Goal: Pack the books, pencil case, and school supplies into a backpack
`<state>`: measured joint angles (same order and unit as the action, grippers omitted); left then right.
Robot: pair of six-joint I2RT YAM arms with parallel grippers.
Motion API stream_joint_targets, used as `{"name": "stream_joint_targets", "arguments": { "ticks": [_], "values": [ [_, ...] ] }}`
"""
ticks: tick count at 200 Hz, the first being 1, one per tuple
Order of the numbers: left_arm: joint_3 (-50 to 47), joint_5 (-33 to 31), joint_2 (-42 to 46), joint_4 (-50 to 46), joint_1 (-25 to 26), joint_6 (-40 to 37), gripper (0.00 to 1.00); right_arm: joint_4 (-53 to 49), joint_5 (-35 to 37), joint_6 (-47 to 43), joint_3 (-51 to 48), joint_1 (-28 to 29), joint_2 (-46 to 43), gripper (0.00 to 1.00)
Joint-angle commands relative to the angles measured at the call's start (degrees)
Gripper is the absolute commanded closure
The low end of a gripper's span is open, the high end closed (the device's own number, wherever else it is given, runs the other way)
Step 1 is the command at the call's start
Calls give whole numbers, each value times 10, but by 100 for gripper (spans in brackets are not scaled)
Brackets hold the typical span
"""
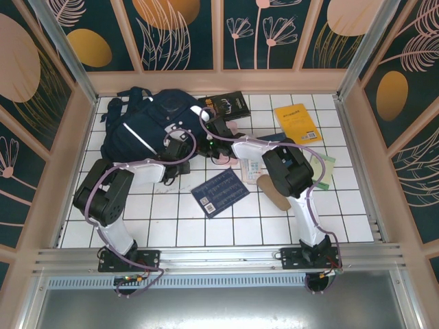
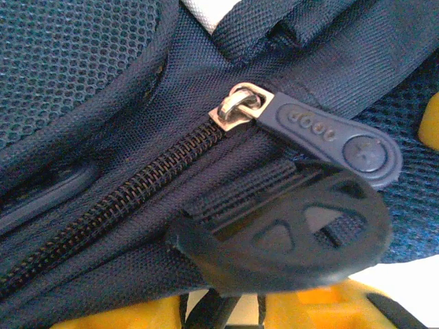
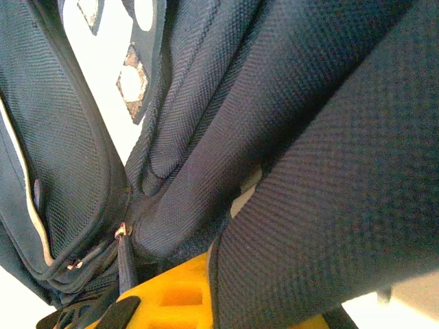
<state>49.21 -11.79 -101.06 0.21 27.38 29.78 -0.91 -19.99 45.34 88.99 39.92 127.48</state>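
The navy backpack (image 1: 140, 130) lies at the back left of the tiled table. My left gripper (image 1: 180, 147) is at its right edge. In the left wrist view the zipper pull (image 2: 322, 130) and a black plastic strap buckle (image 2: 295, 240) lie just above my left gripper (image 2: 226, 312); thin straps hang between its yellow fingers (image 2: 103, 317). My right gripper (image 1: 209, 130) is shut on a fold of the backpack (image 3: 309, 171), beside its yellow finger (image 3: 171, 295). The black book (image 1: 230, 105), yellow book (image 1: 296, 122) and grid-patterned navy book (image 1: 219, 192) lie on the table.
A pale green piece (image 1: 328, 168) lies at the right beside my right arm. A tan oblong pouch (image 1: 273, 193) sits partly under that arm. Patterned walls enclose the table (image 1: 206, 226) on three sides.
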Motion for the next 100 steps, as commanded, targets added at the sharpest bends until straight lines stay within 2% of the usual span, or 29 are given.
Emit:
{"name": "stream_joint_targets", "arguments": {
  "ticks": [1, 31, 52, 100],
  "values": [
    [5, -12, -42, -20, 5, -10, 66, -5, -15, 3, 18, -1, 3, 100],
    [4, -15, -58, -25, 8, -12, 78, -4, -15, 5, 18, 0, 3, 100],
    [8, -31, -47, -34, 8, -10, 100, -5, -15, 6, 18, 0, 4, 100],
    [-3, -63, 33, -71, 7, 20, 100, -22, 2, -8, 16, -5, -17, 100]
  ]
}}
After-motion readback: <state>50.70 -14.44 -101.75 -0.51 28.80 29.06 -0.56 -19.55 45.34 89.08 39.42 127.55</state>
